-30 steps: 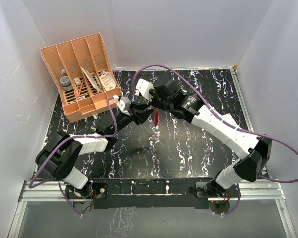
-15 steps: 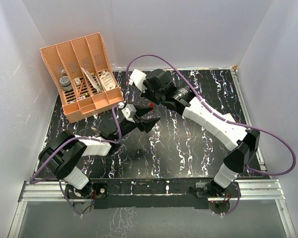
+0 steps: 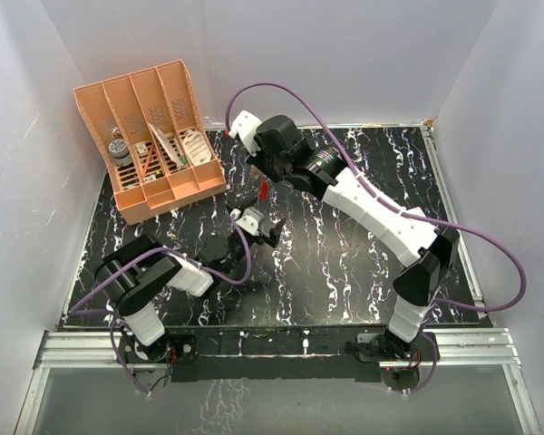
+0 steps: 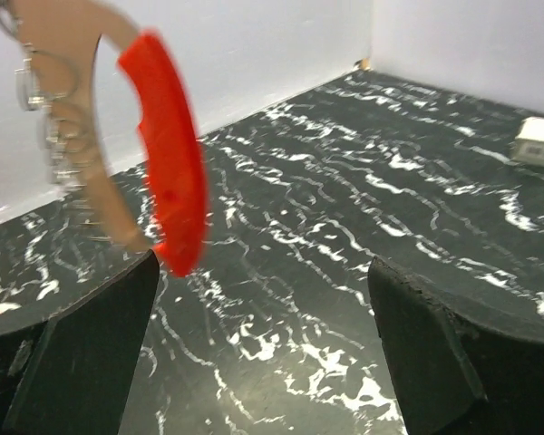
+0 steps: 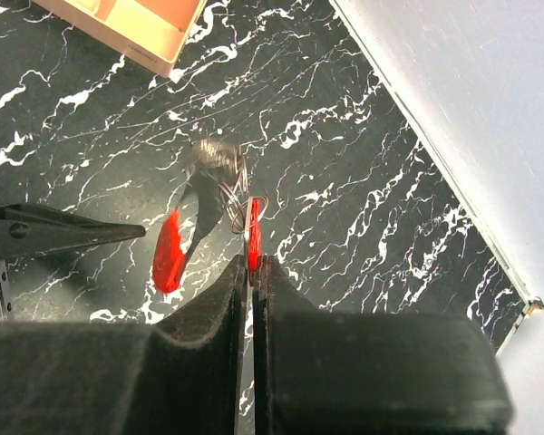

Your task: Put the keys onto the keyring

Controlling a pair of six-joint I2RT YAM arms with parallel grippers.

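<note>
My right gripper (image 5: 252,263) is shut on the keys (image 5: 254,237), a thin red piece seen edge-on between its tips. Thin wire rings (image 5: 247,211) run from that piece to the keyring (image 5: 170,252), a blurred oval loop hanging to the left. In the left wrist view the keyring (image 4: 170,177) hangs at the upper left, with one red rim and one pale rim. It is apart from my left gripper (image 4: 263,272), which stands wide open with nothing between its fingers. From above, the left gripper (image 3: 263,233) sits low, in front of the right gripper (image 3: 264,179).
An orange slotted organiser (image 3: 154,136) holding several small items stands at the back left of the black marbled table (image 3: 344,263). White walls close in the back and both sides. Purple cables arc over both arms.
My left gripper has opened wide and moved lower. The right gripper has moved back and to the left, taking the red piece and the dangling loop with it.
</note>
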